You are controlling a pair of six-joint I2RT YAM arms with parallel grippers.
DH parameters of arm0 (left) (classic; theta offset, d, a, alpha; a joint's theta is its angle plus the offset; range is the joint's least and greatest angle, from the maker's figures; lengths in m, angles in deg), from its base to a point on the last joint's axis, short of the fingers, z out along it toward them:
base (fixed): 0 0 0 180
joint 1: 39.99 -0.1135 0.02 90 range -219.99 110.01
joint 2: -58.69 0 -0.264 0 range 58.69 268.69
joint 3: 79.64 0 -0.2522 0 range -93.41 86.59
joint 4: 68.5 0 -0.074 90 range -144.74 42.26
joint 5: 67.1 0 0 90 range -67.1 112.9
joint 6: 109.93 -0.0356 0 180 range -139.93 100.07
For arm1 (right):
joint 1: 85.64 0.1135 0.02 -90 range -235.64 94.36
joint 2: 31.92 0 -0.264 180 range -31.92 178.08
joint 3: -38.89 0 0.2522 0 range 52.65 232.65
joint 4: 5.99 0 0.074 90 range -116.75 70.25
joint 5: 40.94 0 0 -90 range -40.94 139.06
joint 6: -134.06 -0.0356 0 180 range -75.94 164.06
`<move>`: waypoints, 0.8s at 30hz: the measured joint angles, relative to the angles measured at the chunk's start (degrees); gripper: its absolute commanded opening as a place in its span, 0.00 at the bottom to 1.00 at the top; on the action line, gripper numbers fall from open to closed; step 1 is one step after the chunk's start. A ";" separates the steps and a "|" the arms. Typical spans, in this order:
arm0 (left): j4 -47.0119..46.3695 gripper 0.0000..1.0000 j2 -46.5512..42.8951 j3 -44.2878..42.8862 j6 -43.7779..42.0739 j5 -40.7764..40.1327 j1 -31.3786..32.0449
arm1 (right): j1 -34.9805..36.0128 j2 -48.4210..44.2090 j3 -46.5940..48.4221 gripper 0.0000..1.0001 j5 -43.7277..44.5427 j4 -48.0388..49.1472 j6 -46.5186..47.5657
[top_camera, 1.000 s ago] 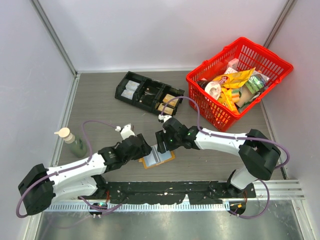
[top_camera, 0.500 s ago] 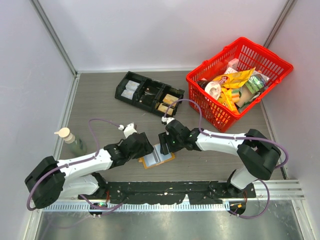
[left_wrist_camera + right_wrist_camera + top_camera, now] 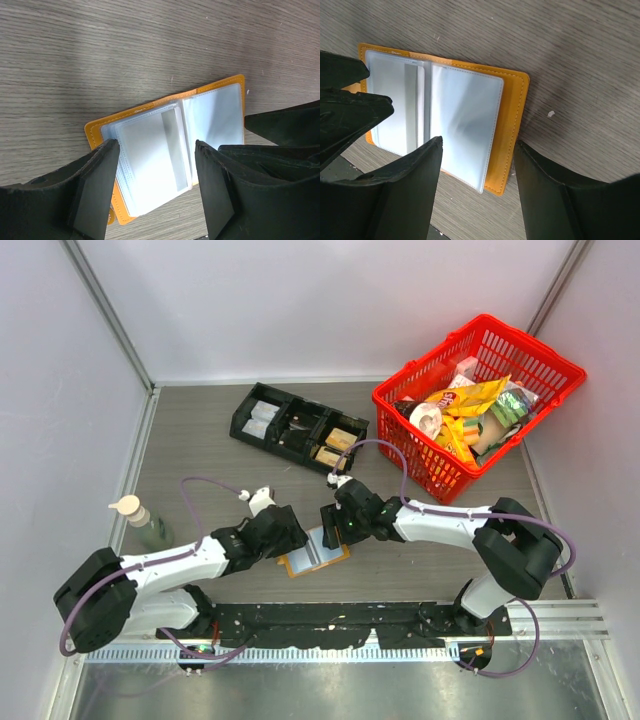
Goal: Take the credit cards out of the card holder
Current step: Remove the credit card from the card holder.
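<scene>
I see the grey wood-grain table (image 3: 200, 440), with the red plastic basket (image 3: 540, 343) at its far right. My left gripper (image 3: 156, 150) and right gripper (image 3: 479, 145) both hang with jaws apart, gripping nothing. Below them, near the table's front middle, the flat tan-orange card holder (image 3: 313, 557) lies open with its pale blue-grey panels up.

The card holder (image 3: 315, 558) lies on the table (image 3: 200, 450), tray (image 3: 298, 428) behind it, basket (image 3: 430, 356) far right.
</scene>
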 measured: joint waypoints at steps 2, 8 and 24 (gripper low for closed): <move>0.07 0.66 0.17 0.00 0.02 0.00 0.00 | -0.11 0.00 -0.09 0.63 -0.13 0.15 0.00; 0.52 0.67 0.17 -0.09 0.00 -0.09 0.00 | -0.13 0.00 -0.11 0.63 -0.31 0.42 -0.15; 0.68 0.62 -0.33 -1.57 -0.09 0.85 -0.02 | -0.24 0.02 -0.63 0.63 -1.01 0.98 -0.17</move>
